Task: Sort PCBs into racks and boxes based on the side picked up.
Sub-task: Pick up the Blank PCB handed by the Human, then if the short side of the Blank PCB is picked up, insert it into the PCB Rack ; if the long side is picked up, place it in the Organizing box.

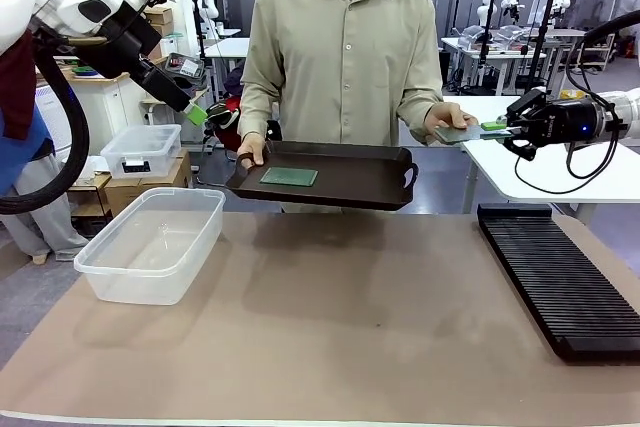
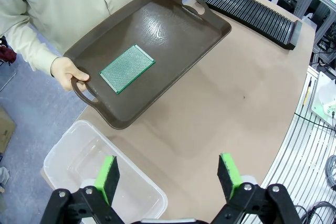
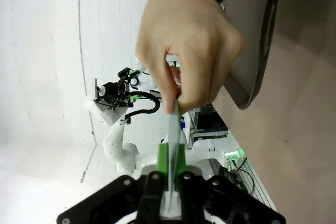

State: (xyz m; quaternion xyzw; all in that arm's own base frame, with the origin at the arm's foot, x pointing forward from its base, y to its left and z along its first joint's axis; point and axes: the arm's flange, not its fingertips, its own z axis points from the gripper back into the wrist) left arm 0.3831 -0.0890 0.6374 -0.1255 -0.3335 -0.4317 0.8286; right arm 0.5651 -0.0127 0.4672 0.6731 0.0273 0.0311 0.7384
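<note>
A person holds a dark brown tray [image 1: 350,192] [image 2: 173,30] by one handle, and one green PCB [image 1: 289,176] [image 2: 127,68] lies flat on it. The person's other hand [image 1: 447,119] [image 3: 184,45] holds a second PCB [image 1: 460,132] [image 3: 173,124] out to the right. My right gripper [image 1: 497,127] [image 3: 171,153] is shut on that board's near edge while the hand still grips the far edge. My left gripper [image 1: 195,112] [image 2: 168,169] hangs open, high at the left, above the clear box [image 1: 150,242] [image 2: 63,156], which has nothing in it. The black slotted rack [image 1: 560,277] [image 2: 252,11] lies at the table's right.
A smaller clear lidded box [image 1: 140,150] sits on cartons behind the table at the left. A white table [image 1: 560,162] stands under my right arm. Brown tabletop [image 1: 350,317] lies bare between box and rack.
</note>
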